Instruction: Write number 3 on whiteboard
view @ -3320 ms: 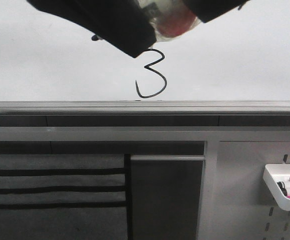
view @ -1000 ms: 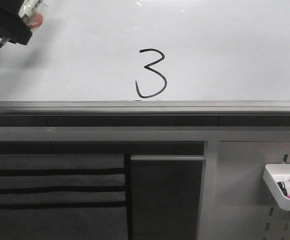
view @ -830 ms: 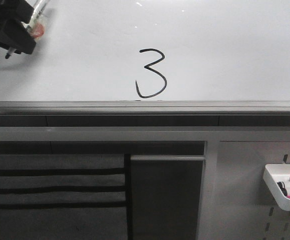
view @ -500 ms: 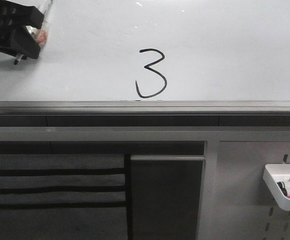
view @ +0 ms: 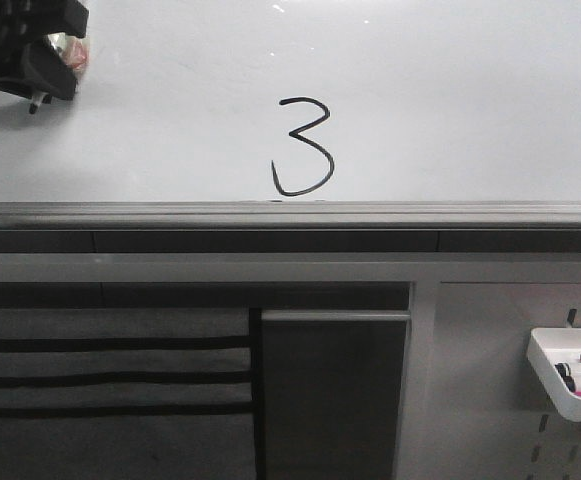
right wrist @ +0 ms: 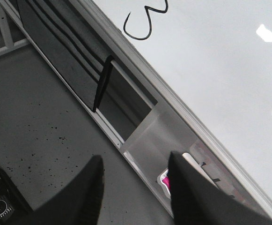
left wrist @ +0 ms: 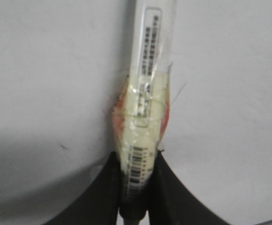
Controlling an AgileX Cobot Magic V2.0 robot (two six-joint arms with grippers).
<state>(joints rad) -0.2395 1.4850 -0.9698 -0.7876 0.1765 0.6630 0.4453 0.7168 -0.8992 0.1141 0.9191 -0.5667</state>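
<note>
Front view: the number 3 (view: 303,147) drawn in black near the lower middle of the whiteboard (view: 450,100), just above the grey edge rail (view: 290,213). Left tool (view: 32,62) at the far upper left corner, well apart from the digit, with a marker (view: 38,100) tip poking out below it. White tray (view: 547,372) with markers on the perforated panel (view: 490,400) at lower right.

Left wrist view: left tool (left wrist: 135,187) clamped on the marker (left wrist: 145,112), a white barrel wrapped in clear tape with a barcode label (none of this detail legible from the front); plain board surface behind, no digit in sight.

Right wrist view: right tool (right wrist: 135,183), absent from the front view, spread wide and holding nothing, over the dark speckled floor (right wrist: 37,140). Whiteboard (right wrist: 229,75) running diagonally, the number 3 (right wrist: 143,18) partly cut off by the frame edge.
</note>
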